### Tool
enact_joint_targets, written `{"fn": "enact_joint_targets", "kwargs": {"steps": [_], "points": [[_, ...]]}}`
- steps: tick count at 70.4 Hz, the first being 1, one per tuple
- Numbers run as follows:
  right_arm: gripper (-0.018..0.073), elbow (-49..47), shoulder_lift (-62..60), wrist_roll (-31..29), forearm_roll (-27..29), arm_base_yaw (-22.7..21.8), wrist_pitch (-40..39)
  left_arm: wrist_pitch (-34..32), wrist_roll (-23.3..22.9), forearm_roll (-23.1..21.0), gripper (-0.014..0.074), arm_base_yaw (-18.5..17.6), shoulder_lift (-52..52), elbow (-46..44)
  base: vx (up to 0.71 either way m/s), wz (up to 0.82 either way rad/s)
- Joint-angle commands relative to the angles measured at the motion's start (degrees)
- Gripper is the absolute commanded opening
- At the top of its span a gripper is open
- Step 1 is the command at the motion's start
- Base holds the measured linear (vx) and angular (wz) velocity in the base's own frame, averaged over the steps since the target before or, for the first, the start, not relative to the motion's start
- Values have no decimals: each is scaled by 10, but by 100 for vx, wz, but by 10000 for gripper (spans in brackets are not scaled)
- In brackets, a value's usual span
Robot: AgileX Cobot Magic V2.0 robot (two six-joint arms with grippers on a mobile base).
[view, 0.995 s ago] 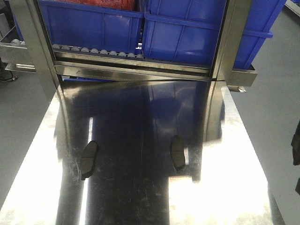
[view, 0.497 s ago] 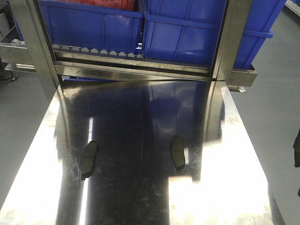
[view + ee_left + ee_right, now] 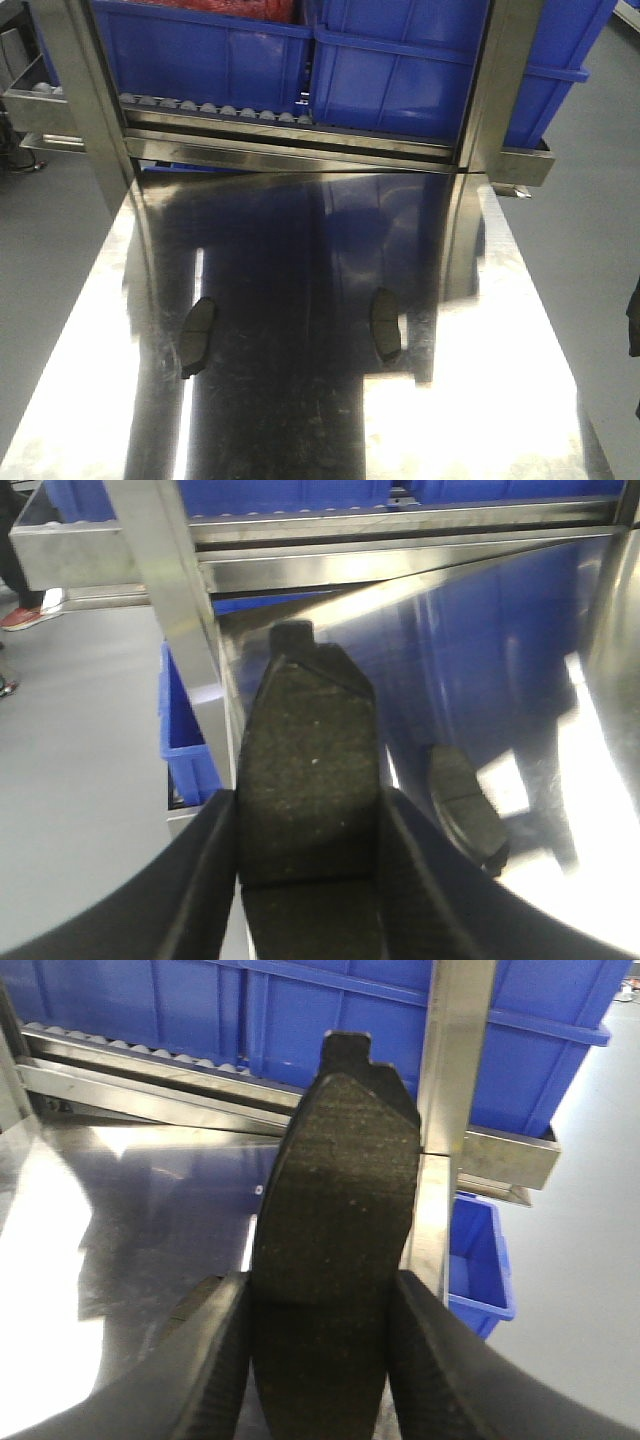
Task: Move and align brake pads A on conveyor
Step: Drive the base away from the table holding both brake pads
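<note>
one brake pad (image 3: 305, 730) clenched in left tool (image 3: 305, 800), second brake pad (image 3: 340, 1180) clenched in right tool (image 3: 318, 1285)

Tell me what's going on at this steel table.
The left gripper is shut on a brake pad, and the right gripper is shut on a second pad, both held clear of the steel tabletop. Two more lie apart on it, untouched: the left-hand pad and the right-hand pad.

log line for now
left end effector holds dark-grey curved brake pad; right end effector holds second pad; two more pads on shiny steel tabletop
</note>
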Motion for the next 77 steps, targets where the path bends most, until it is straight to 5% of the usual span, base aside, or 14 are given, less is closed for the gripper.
{"fn": "enact_joint_targets", "kwargs": {"steps": [1, 77], "points": [[-5, -17, 2, -7, -2, 0, -51, -56, -1, -4, -6, -1, 2, -16, -3, 13], [-5, -17, 2, -7, -2, 0, -53, -56, -1, -4, -6, -1, 1, -16, -17, 66]]}}
